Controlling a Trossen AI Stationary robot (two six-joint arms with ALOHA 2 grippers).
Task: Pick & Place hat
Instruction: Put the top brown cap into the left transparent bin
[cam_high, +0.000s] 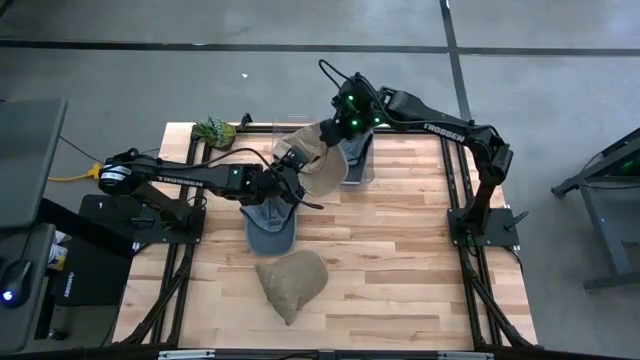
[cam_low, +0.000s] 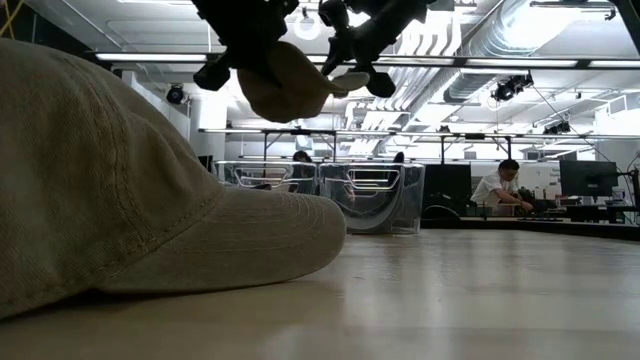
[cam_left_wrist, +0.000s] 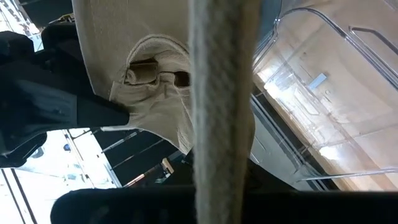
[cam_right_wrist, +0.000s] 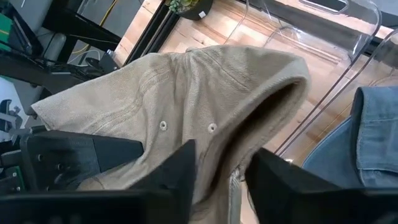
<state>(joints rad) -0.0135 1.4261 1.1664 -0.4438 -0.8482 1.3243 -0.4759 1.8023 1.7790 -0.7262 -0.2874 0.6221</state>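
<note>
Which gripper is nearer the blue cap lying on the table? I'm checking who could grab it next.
Left. The left gripper hovers high above the blue cap; the right gripper is farther back, both holding the tan cap.

We see two black, slender jointed arms. The right arm (cam_high: 440, 122), upper right in the high view, bears white "TROSSEN" lettering and green lights by its wrist. The left arm (cam_high: 170, 175), centre left, has a white label at its base; thin black cables loop above.

One camera hangs overhead, facing straight down at the table (cam_high: 400, 250). Another sits at tabletop level, looking across. Both wrist cameras press close on the raised cap (cam_right_wrist: 186, 106).
</note>
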